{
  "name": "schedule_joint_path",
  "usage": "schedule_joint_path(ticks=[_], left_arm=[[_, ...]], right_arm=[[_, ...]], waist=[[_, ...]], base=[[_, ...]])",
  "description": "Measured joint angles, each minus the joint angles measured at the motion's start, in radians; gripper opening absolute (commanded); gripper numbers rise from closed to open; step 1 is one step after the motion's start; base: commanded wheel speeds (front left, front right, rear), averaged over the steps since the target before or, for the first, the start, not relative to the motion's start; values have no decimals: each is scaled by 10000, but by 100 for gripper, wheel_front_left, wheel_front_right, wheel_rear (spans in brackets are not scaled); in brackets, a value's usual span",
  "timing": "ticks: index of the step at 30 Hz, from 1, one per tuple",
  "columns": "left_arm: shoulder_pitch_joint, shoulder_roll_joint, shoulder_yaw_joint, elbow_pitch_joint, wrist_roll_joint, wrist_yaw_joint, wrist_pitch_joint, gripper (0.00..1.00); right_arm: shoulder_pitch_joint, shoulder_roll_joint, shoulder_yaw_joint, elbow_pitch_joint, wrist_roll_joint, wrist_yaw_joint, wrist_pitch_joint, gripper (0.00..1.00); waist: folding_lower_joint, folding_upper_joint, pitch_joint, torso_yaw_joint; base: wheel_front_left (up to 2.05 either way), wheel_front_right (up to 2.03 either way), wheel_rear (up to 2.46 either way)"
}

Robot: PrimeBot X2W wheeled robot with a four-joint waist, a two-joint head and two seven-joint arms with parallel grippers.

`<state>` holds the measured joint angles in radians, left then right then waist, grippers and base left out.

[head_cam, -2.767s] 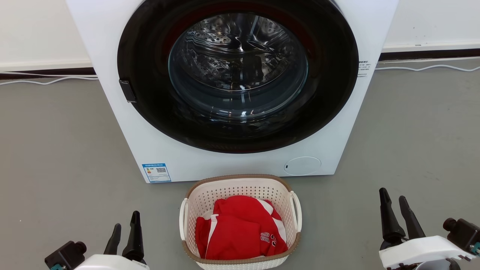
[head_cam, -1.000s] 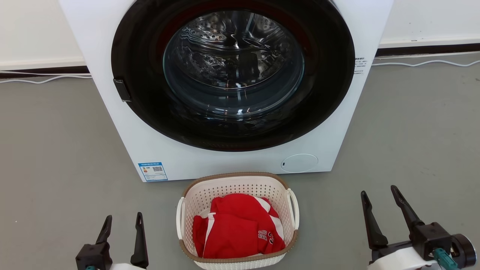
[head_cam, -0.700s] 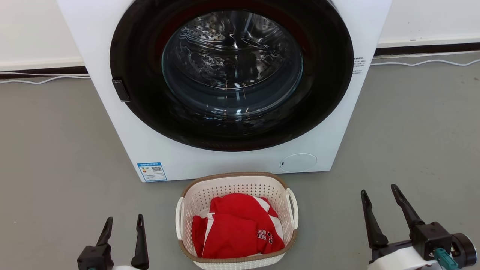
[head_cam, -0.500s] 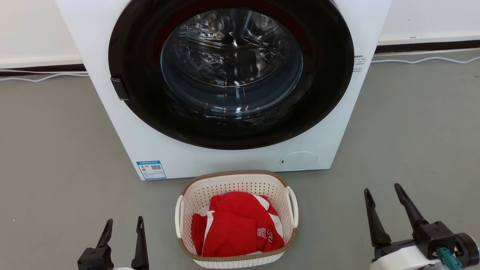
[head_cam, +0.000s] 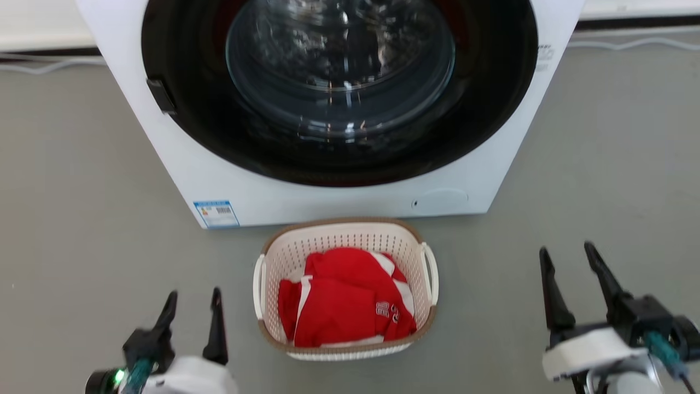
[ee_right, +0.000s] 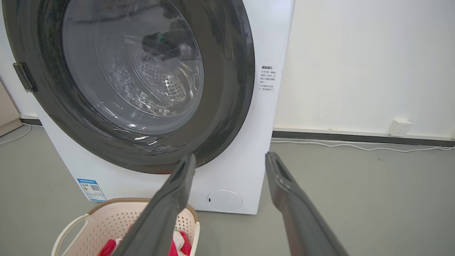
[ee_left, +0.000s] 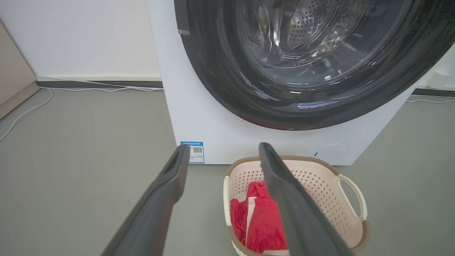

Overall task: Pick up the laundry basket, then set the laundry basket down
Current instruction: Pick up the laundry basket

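Left hand [head_cam: 194, 293]: low at the left, both dark fingers apart with only grey floor [head_cam: 82, 180] between them, clear of the basket.
Blue sticker [ee_left: 194, 152]: at the lower left corner of the machine's front; it carries a QR code and a small coloured chart, and its print is too small to read.
Washing machine [head_cam: 306, 200]: white front-loader standing on the floor, its big dark round door [head_cam: 180, 109] closed over the shiny drum.
Laundry basket [head_cam: 339, 236]: on the floor just in front of the machine, between the two hands and touching neither; cream perforated walls, brown rim, a white loop handle on each side.
Red garment [head_cam: 333, 309]: bunched inside the basket, with white stripes and a few white characters near its right edge that cannot be read for certain.
Round flap [ee_right: 224, 201]: white, at the lower right of the machine's front.
Text sticker [ee_right: 267, 78]: several lines of small black print right of the door, not legible.
Right hand [head_cam: 566, 247]: low at the right, fingers spread and holding nothing, well apart from the basket.
Wall socket [ee_right: 399, 127]: white, by the skirting, above a white cable [ee_right: 355, 145] on the floor.
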<state>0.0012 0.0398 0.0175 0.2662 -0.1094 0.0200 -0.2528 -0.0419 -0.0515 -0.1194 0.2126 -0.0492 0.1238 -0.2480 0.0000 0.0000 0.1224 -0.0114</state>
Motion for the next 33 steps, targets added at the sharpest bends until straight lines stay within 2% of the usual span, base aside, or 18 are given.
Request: schedule_joint_path(ticks=[4, 9, 15, 20, 26, 33], left_arm=[[-838, -6, -234, 872, -58, -288, -29, 100], [-2317, -29, -366, 2360, -29, -397, -29, 100], [-4135, -42, -514, 4144, -10, -642, -29, 100], [-5640, -67, -623, 5520, 61, -642, -31, 100], [-7219, -94, -654, 7087, 17, -637, -29, 100], [-8673, -73, -639, 7961, -42, -598, -31, 100]], right_arm=[[-769, 4, -25, 587, -2, 2, -2, 100], [-1855, 8, 159, 1576, 2, 4, -2, 100], [-3318, -4, 121, 3824, 90, 8, -17, 100], [-4818, -19, 270, 5511, 107, 8, -17, 100], [-6224, -50, 832, 6213, 499, 8, -17, 100], [-7171, -81, 945, 6577, 610, 8, -17, 100]], waist=[[0, 0, 520, 21], [0, 0, 1341, 84], [0, 0, 2449, 158], [0, 0, 3469, 231], [0, 0, 4729, 319], [0, 0, 6188, 329]], base=[[0, 0, 0], [0, 0, 0], [0, 0, 0], [0, 0, 0], [0, 0, 0], [0, 0, 0]])
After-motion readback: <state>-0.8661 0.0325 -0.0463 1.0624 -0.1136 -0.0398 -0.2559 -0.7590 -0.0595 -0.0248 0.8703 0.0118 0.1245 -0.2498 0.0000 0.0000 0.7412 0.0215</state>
